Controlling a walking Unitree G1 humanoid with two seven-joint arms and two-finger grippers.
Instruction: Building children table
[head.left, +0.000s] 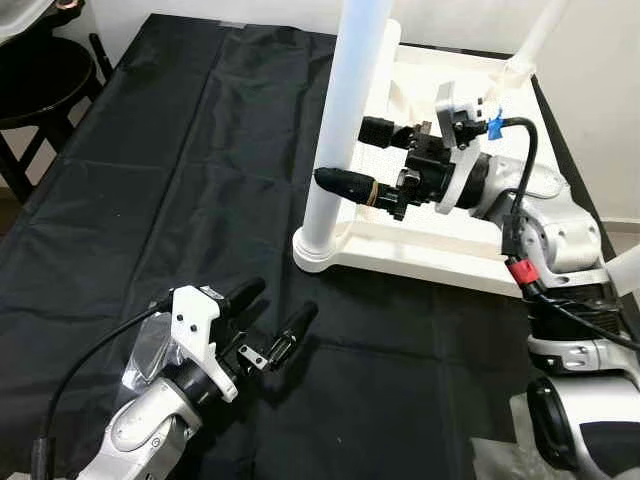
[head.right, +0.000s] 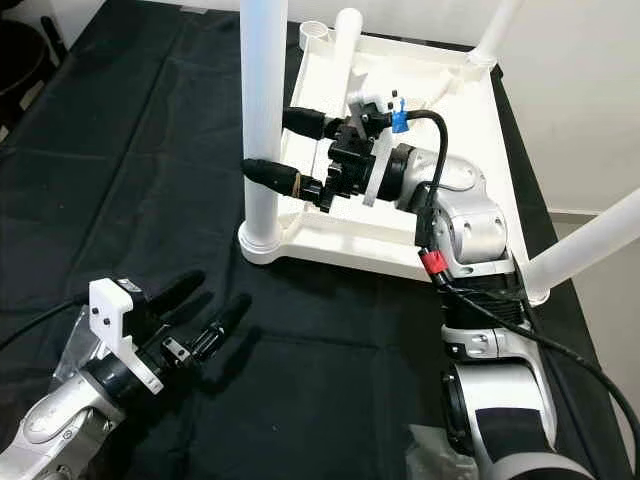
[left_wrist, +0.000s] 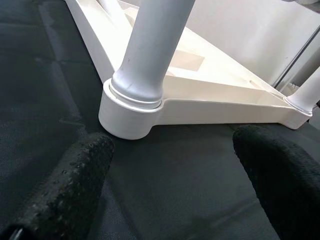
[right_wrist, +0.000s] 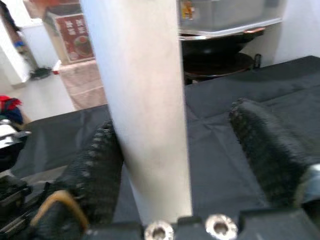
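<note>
While the right gripper (head.left: 352, 158) has its spread fingers around the table leg (head.left: 345, 120), one touching, the left gripper (head.left: 270, 313) hangs open nearby.

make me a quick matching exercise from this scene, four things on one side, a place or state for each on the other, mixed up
Things:
1. right gripper
2. left gripper
3. white tabletop
4. black stool

Places or states:
A. lying upside down on the black cloth
B. open, low over the cloth
C. standing off to the robot's left
D. fingers either side of the upright white leg

Pairs: 1-D, 2-B, 3-A, 4-C
</note>
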